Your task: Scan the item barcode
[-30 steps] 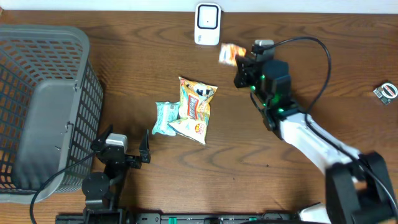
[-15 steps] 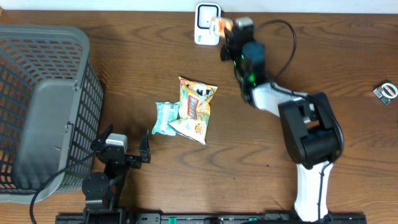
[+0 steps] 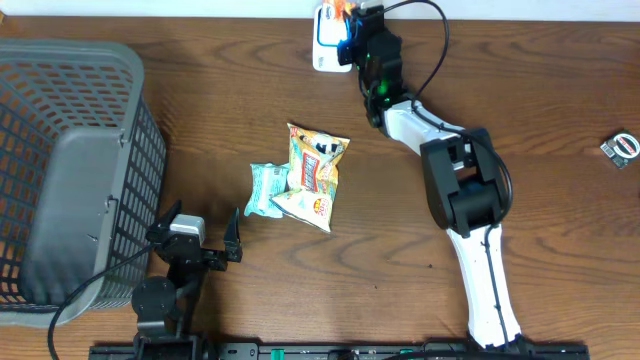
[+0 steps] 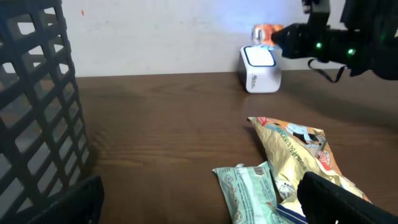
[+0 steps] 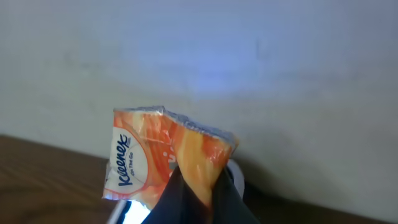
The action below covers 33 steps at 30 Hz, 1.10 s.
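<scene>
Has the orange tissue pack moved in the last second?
Yes. In the right gripper, the orange plastic tissue pack went left, now over the white box-shaped scanner.

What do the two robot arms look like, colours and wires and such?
The right arm has white links between black joints, green lights near its wrist and a black cable looping off it. The left arm is black, with a grey block behind its two-fingered claw.

A grey mesh basket [image 3: 60,75] stands at the left of the wooden table [image 3: 200,100], a yellow snack bag [image 3: 315,170] lies against a pale green packet [image 3: 266,190] mid-table, and a small round object [image 3: 621,147] sits far right.
</scene>
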Tool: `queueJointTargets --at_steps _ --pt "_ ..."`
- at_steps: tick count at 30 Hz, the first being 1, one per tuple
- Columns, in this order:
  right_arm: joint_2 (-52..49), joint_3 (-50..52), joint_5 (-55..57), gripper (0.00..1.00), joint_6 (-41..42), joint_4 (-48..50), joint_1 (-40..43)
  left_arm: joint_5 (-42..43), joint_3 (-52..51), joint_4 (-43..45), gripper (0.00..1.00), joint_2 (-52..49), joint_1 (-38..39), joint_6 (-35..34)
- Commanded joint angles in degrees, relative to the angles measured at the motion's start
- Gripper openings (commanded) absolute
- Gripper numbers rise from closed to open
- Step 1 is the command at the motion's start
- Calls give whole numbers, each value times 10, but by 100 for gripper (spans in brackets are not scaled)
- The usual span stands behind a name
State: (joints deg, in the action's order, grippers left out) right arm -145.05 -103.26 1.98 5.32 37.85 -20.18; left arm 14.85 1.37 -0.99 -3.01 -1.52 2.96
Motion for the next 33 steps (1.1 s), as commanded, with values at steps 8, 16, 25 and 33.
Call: queueJointTargets --at_steps 8,16,25,33 --pt "45 -25 5 1 -6 -42 -2 5 -11 -15 98 2 -3 -3" --pt "195 -25 76 1 -7 -339 58 5 -11 -15 98 2 -3 -3" --pt "247 -24 202 1 -7 -624 223 5 -11 -15 98 2 -3 -3" --pt "185 -24 195 1 1 -681 386 5 -11 -15 98 2 -3 -3"
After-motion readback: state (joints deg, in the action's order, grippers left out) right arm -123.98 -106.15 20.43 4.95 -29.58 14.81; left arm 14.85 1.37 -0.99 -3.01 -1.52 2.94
